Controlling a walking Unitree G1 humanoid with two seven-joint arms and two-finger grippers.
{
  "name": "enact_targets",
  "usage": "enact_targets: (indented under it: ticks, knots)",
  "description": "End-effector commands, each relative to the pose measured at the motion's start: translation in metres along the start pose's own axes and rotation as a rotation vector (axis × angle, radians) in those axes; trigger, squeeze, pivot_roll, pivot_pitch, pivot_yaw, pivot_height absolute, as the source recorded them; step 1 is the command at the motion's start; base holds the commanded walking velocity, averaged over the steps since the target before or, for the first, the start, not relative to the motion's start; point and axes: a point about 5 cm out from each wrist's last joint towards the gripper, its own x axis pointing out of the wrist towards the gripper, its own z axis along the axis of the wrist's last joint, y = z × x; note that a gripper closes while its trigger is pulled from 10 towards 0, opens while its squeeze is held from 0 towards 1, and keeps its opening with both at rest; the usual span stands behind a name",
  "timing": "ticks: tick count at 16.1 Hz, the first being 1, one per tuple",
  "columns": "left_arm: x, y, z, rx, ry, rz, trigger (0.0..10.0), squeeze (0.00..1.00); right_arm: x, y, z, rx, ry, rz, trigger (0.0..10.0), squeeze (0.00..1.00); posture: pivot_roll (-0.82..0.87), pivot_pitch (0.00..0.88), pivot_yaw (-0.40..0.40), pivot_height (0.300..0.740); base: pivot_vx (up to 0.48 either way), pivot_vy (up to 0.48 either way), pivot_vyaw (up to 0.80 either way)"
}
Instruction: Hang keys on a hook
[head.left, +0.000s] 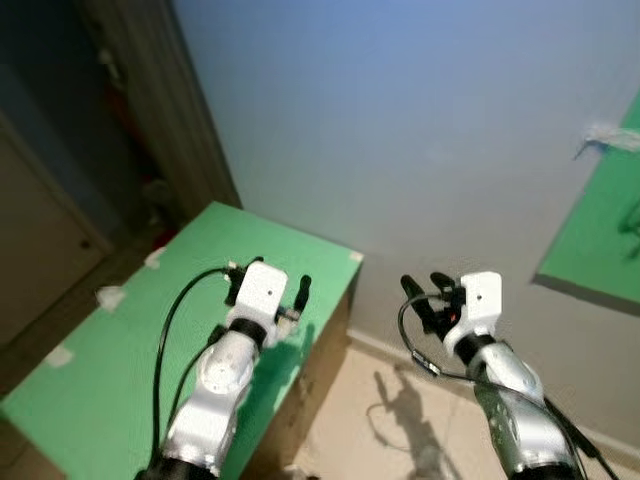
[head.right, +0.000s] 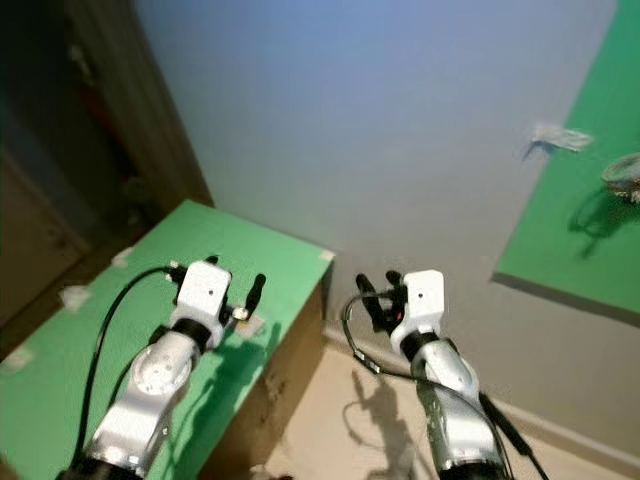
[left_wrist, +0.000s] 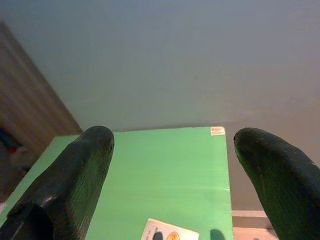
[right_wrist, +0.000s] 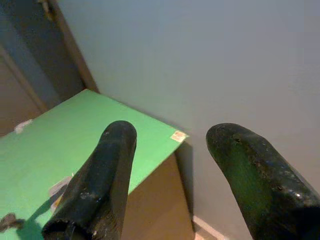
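Observation:
My left gripper (head.left: 275, 282) hovers open over a green-topped table (head.left: 120, 370), with nothing between its fingers (left_wrist: 85, 170). The right gripper (head.left: 425, 287) is also open and empty. It hangs past the table's right edge, above the floor and facing the wall. A green board (head.right: 570, 200) is fixed to the wall at the far right. Near the frame edge the board carries a pale ring-shaped fitting (head.right: 622, 170), too small to tell hook from keys. A small dark object (right_wrist: 6, 220) lies at the frame edge on the green top; I cannot identify it.
A small printed card (left_wrist: 170, 232) lies on the table under the left gripper. Pieces of white tape (head.left: 108, 296) mark the table's left side. A dark doorway and door frame (head.left: 150, 120) stand at the left. Pale floor (head.left: 390, 420) lies between the table and the grey wall.

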Motion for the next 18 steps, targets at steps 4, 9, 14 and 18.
enact_targets:
  ticks: [4,9,14,18]
  knots:
    - [-0.001,0.002,0.003,-0.004,-0.013,0.024,10.0,0.00,0.006,0.008,0.003,0.004,0.008,0.062,10.0,0.00,-0.17,0.032,0.099,0.740,0.243,-0.226,0.60]
    - [-0.005,0.003,-0.002,-0.062,0.004,0.088,10.0,0.00,0.011,0.007,0.009,-0.020,0.009,0.111,10.0,0.00,-0.16,0.028,0.085,0.740,0.347,-0.328,0.58]
    - [-0.035,0.036,-0.019,-0.140,0.000,0.292,10.0,0.00,0.006,0.002,0.011,-0.037,-0.027,0.051,10.0,0.00,-0.15,0.015,0.079,0.740,0.214,-0.118,0.58]
    - [-0.039,0.032,-0.024,-0.120,0.040,0.285,10.0,0.00,-0.001,0.012,-0.009,-0.043,0.073,0.098,10.0,0.00,-0.13,0.015,0.073,0.740,0.000,0.000,0.00]
